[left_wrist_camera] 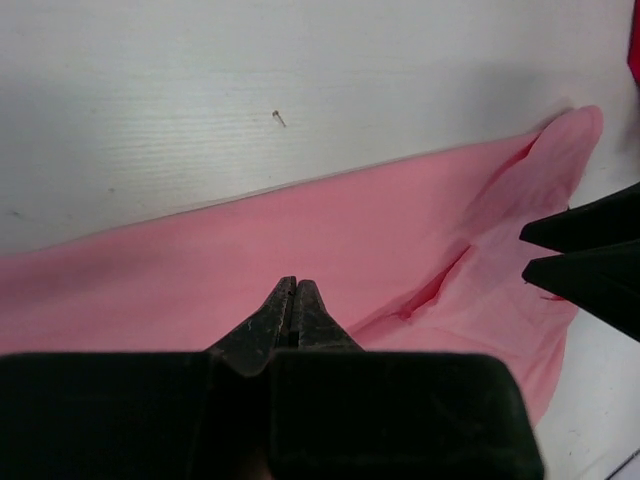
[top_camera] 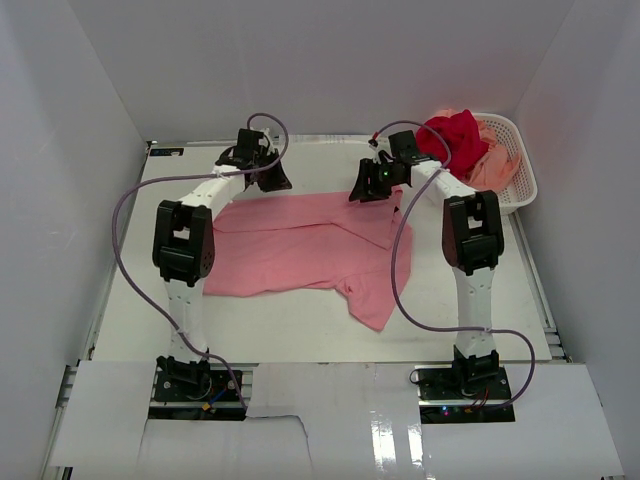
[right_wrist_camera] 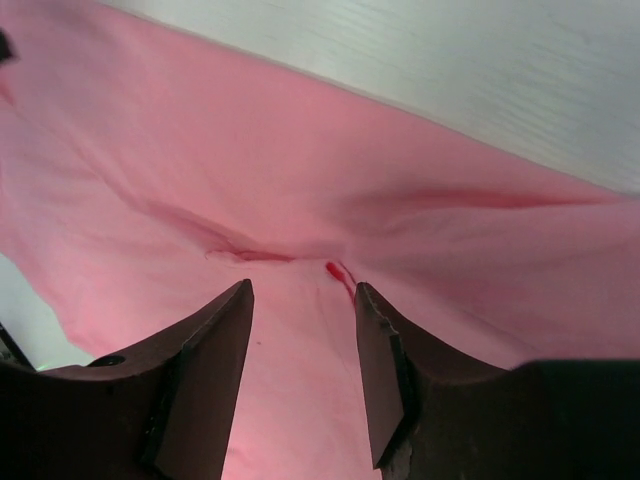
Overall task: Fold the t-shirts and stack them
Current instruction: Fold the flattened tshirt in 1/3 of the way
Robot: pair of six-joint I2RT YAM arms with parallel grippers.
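Observation:
A plain pink t-shirt (top_camera: 290, 250) lies spread flat in the middle of the table, one sleeve pointing toward the near right. My left gripper (top_camera: 277, 183) hovers at its far edge; in the left wrist view its fingers (left_wrist_camera: 292, 290) are pressed together over the pink cloth (left_wrist_camera: 300, 225) with nothing between them. My right gripper (top_camera: 360, 194) is at the shirt's far right corner, and its jaws (right_wrist_camera: 303, 290) stand open just above a wrinkle in the pink cloth (right_wrist_camera: 300, 170). A deep red t-shirt (top_camera: 455, 135) and a pale peach t-shirt (top_camera: 492, 165) lie heaped in the basket.
A white lattice basket (top_camera: 525, 182) stands at the back right corner beside the right arm. White walls close in the table on three sides. The right gripper's black fingers (left_wrist_camera: 590, 250) show at the right edge of the left wrist view.

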